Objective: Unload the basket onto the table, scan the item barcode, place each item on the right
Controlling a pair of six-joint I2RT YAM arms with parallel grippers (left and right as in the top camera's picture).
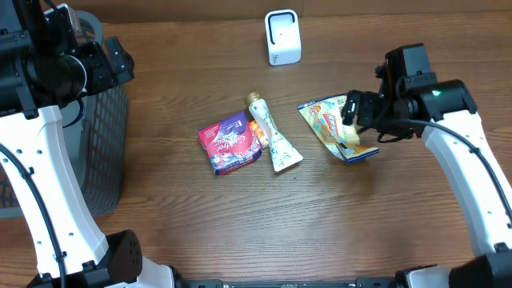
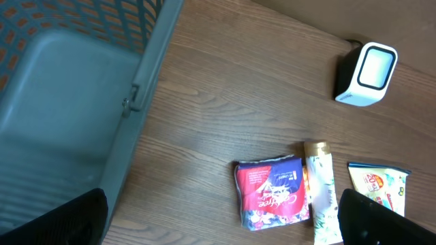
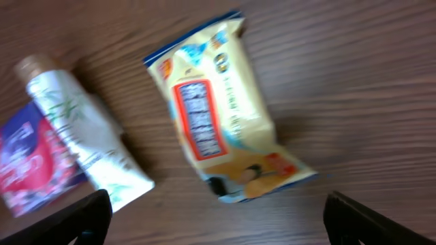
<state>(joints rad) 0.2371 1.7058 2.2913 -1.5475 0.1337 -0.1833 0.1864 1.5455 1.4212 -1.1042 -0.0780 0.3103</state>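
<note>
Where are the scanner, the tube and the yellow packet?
scanner (image 1: 282,37): overhead view, middle of its white front face.
tube (image 1: 273,138): overhead view, middle of its body.
yellow packet (image 3: 198,119): right wrist view, on its red-framed label.

Grey mesh basket (image 1: 110,152) at wooden table (image 1: 240,228) left edge.

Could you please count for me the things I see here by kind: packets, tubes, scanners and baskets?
Packets: 2 (red packet, yellow packet)
Tubes: 1 (white tube)
Scanners: 1 (white scanner)
Baskets: 1 (grey basket)
Total: 5
</note>
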